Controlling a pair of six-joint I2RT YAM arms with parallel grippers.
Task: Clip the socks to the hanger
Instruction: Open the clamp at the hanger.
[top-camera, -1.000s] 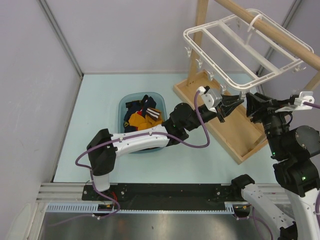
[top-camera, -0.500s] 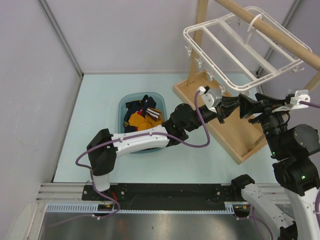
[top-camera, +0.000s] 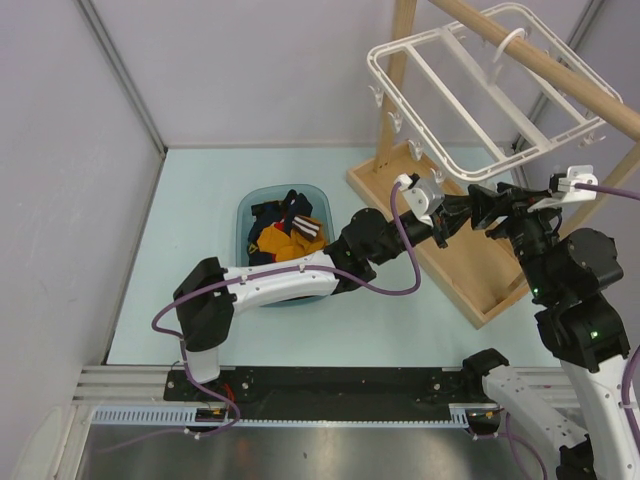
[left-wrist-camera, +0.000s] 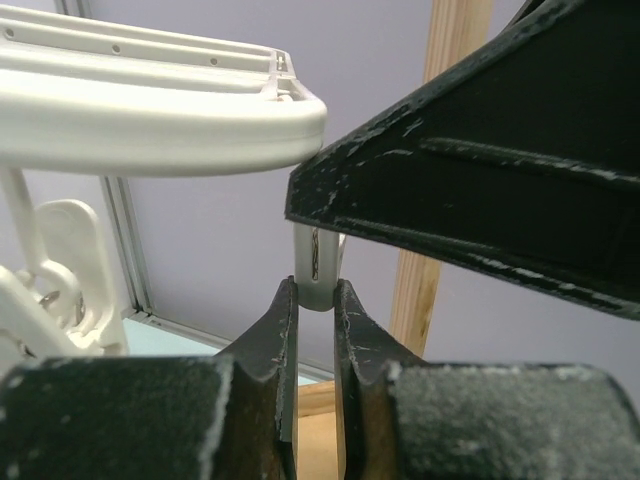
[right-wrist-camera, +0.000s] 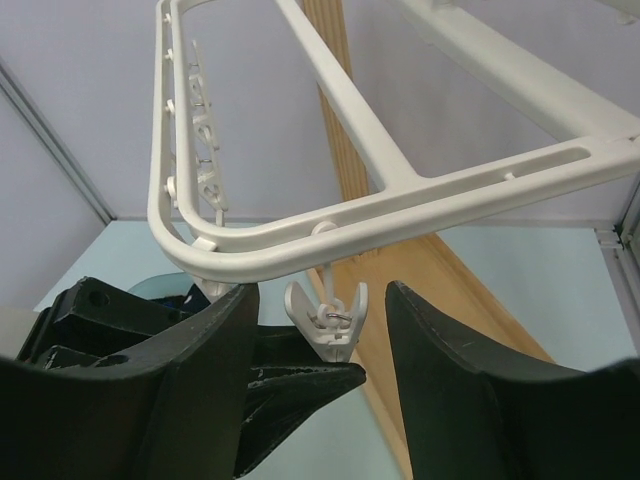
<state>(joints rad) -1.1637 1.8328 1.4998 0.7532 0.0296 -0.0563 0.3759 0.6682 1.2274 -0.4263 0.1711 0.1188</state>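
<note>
The white hanger (top-camera: 410, 110) hangs by its hook from a wooden rod. One dangling clip (right-wrist-camera: 327, 325) hangs under its near bar (right-wrist-camera: 400, 215). My left gripper (left-wrist-camera: 316, 290) is shut on the lower tip of that clip (left-wrist-camera: 317, 270), reaching up from the left (top-camera: 470, 208). My right gripper (right-wrist-camera: 320, 290) is open, one finger on each side of the clip without touching it, close against the left gripper (top-camera: 490, 203). The mustard-yellow socks (top-camera: 280, 240) lie in a blue basin among other socks. Neither gripper holds a sock.
The blue basin (top-camera: 247, 208) sits mid-table under the left arm, with navy socks in it too. The wooden rack's base (top-camera: 470, 270) lies right of it, its round rod (top-camera: 540, 60) crossing the top right. More clips (right-wrist-camera: 205, 150) hang along the hanger's left bar.
My right gripper has moved left to the clip, and its jaws have widened around it. The hanger has shifted slightly up. The left gripper stays shut on the clip.
</note>
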